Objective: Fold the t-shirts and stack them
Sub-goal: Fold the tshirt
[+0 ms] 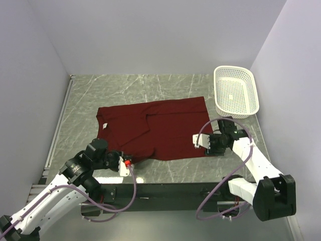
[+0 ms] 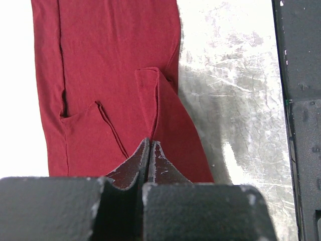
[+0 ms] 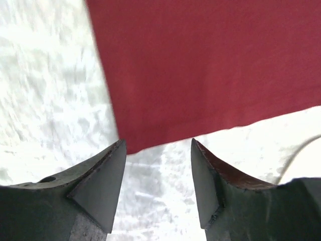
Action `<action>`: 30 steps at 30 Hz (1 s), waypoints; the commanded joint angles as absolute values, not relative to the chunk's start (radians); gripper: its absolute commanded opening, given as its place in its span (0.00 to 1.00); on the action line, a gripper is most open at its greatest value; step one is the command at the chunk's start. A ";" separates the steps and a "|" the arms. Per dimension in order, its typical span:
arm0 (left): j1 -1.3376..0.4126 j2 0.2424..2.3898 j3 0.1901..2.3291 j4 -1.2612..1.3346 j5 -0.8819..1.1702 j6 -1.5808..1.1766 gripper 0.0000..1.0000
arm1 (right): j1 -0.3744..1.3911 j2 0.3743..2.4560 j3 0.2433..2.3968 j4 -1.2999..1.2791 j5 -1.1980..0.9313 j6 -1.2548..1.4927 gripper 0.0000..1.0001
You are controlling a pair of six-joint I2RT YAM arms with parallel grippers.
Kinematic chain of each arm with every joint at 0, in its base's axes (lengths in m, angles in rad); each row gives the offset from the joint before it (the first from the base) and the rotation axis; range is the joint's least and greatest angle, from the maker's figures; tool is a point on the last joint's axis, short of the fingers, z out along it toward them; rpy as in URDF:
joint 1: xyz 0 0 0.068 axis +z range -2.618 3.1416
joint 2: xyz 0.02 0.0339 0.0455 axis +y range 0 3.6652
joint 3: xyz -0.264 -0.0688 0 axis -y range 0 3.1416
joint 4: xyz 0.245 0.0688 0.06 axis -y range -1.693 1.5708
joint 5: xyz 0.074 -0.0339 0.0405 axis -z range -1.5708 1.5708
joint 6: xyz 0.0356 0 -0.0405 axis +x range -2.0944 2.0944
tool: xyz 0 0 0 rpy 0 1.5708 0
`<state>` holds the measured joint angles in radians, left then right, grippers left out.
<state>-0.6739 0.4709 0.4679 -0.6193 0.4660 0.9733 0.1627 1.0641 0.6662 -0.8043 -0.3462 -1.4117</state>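
Pinching t-shirt [image 2: 110,75] edge: left jaws

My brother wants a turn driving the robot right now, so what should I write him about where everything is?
Grippers: the left gripper is shut, pinching the near-left edge of the maroon t-shirt. The right gripper is open and empty at the shirt's near-right corner.
Things: the shirt lies on the table. The white mesh basket sits far right, apart from it.
Done: one side looks folded in.
Left: finish folding, then stack.
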 commanded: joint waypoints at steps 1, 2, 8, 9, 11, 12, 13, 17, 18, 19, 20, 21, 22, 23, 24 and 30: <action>-0.678 0.465 0.500 -0.634 0.476 0.963 0.00 | 0.138 1.075 0.614 -0.830 -0.265 -1.539 0.61; -0.678 0.459 0.499 -0.630 0.474 0.962 0.00 | 0.135 1.066 0.606 -0.830 -0.262 -1.548 0.61; -0.677 0.440 0.488 -0.634 0.466 0.957 0.00 | 0.132 1.086 0.572 -0.805 -0.216 -1.552 0.58; -0.676 0.437 0.486 -0.632 0.466 0.956 0.00 | 0.132 1.094 0.571 -0.804 -0.218 -1.551 0.57; -0.676 0.428 0.482 -0.629 0.463 0.953 0.00 | 0.132 1.109 0.569 -0.786 -0.218 -1.543 0.56; -0.678 0.428 0.482 -0.630 0.465 0.953 0.00 | 0.132 1.114 0.569 -0.778 -0.218 -1.539 0.56; -0.678 0.426 0.482 -0.634 0.463 0.951 0.00 | 0.132 1.129 0.568 -0.772 -0.216 -1.539 0.56; -0.678 0.426 0.486 -0.632 0.459 0.951 0.00 | 0.132 1.170 0.557 -0.736 -0.204 -1.529 0.52; -0.678 0.428 0.488 -0.630 0.457 0.950 0.00 | 0.132 1.177 0.555 -0.729 -0.199 -1.528 0.51; -0.677 0.428 0.488 -0.629 0.459 0.950 0.00 | 0.132 1.187 0.551 -0.720 -0.198 -1.528 0.51; -0.678 0.429 0.488 -0.626 0.460 0.950 0.00 | 0.132 1.192 0.545 -0.706 -0.193 -1.526 0.50; -0.678 0.431 0.488 -0.624 0.460 0.950 0.00 | 0.133 1.198 0.543 -0.703 -0.196 -1.525 0.49; -0.678 0.433 0.488 -0.624 0.460 0.950 0.00 | 0.133 1.207 0.543 -0.700 -0.196 -1.523 0.47; -0.678 0.434 0.488 -0.624 0.460 0.950 0.00 | 0.133 1.210 0.545 -0.696 -0.199 -1.516 0.42; -0.677 0.436 0.491 -0.624 0.460 0.950 0.00 | 0.132 1.215 0.545 -0.693 -0.202 -1.511 0.37; -0.678 0.448 0.515 -0.635 0.463 0.945 0.00 | 0.124 1.187 0.557 -0.704 -0.221 -1.486 0.05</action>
